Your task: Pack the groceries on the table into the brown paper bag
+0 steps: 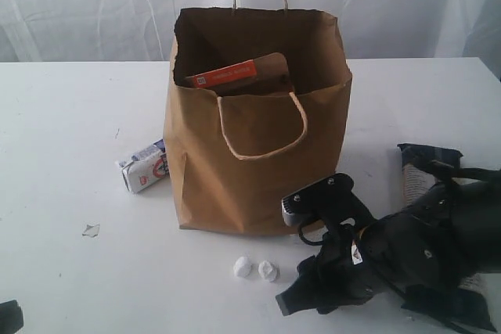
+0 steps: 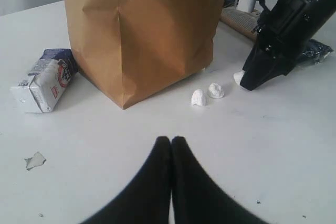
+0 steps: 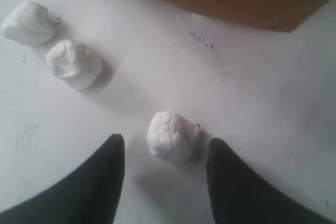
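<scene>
The brown paper bag (image 1: pixel 250 154) is standing open mid-table (image 1: pixel 70 271) for loading, with one pouch (image 1: pixel 235 76) sitting inside. One small white-blue carton (image 1: pixel 145 167) and one long dark-blue packet (image 1: pixel 419 166) are lying outside. The right gripper (image 3: pixel 165 141) is straddling one of three white lumps (image 3: pixel 172 136), jaws apart, seemingly to grasp it. The left gripper (image 2: pixel 171 141) is idling, pressed together.

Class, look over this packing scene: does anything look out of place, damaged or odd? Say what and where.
Three crumpled white lumps lie on the table before the brown paper bag, unlike packaged groceries; one sits between the right tool's open fingers. A small torn scrap lies farther left.
</scene>
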